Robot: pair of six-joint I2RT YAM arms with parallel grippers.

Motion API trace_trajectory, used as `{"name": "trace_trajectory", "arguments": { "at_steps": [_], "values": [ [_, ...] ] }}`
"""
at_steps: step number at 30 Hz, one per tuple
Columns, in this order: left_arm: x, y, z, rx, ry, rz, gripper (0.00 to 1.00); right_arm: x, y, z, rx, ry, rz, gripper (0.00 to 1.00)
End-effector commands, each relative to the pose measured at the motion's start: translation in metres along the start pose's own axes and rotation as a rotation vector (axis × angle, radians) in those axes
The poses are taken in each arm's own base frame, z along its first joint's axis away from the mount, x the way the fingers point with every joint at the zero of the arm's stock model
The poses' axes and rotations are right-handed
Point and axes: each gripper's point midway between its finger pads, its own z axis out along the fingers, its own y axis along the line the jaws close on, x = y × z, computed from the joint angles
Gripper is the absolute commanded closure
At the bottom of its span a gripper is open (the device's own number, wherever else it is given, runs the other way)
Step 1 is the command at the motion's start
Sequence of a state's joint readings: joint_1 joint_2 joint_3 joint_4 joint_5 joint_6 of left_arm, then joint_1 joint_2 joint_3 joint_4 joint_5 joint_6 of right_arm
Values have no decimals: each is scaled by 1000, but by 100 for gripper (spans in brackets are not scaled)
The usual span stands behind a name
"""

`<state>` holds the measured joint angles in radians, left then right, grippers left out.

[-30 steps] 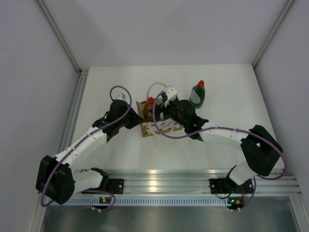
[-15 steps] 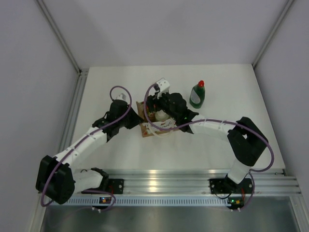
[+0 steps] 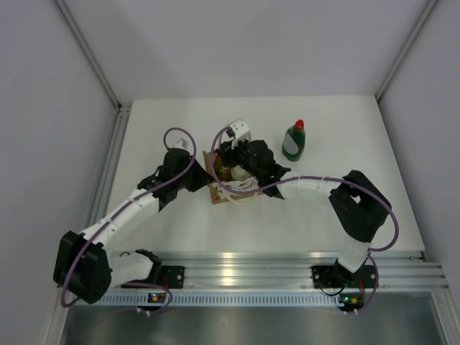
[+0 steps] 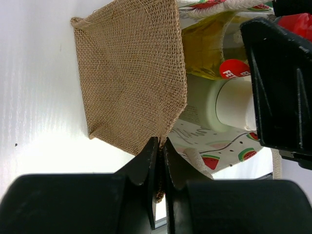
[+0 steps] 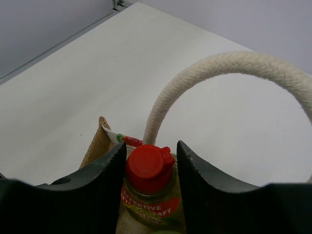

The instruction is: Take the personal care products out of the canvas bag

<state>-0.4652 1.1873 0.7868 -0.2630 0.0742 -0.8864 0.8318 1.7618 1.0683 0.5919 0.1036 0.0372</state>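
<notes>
The canvas bag (image 3: 215, 190) stands mid-table, and my left gripper (image 4: 160, 146) is shut on the burlap edge of the bag (image 4: 131, 78) at its left side. My right gripper (image 5: 151, 161) reaches down into the bag's mouth. Its fingers are closed against the red cap of the yellow bottle (image 5: 148, 168), which stands upright inside. In the left wrist view the yellow bottle (image 4: 204, 44) sits next to a pale cylinder with a white cap (image 4: 229, 105), both inside the bag. The dark green bottle with a red cap (image 3: 293, 141) stands on the table to the bag's right.
A cream rope handle (image 5: 219, 68) arches just behind the right gripper's fingers. The right arm's black body (image 4: 280, 87) hangs over the bag's opening. White walls and a metal rail (image 3: 287, 266) border the table.
My right gripper has moved left over the bag, dropped into its mouth and closed from wide open onto the yellow bottle's cap. The left arm has not moved.
</notes>
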Motion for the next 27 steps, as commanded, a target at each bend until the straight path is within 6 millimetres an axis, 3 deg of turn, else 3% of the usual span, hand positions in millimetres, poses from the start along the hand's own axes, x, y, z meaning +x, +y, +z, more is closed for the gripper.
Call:
{"name": "trace_trajectory", "arguments": {
  "at_steps": [1,5,10,27],
  "values": [
    [-5,-13,-1,41,-2,15,92,-35,11,6,-21,-122,4,58],
    [-3,-11,0,37,0,16,92,-35,13,7,-32,-123,-3,70],
    [-4,-12,-2,40,-5,12,92,-37,19,6,-51,-128,-12,100],
    [-5,-10,-5,39,-16,1,92,-96,28,-9,-61,-225,-70,100]
  ]
}}
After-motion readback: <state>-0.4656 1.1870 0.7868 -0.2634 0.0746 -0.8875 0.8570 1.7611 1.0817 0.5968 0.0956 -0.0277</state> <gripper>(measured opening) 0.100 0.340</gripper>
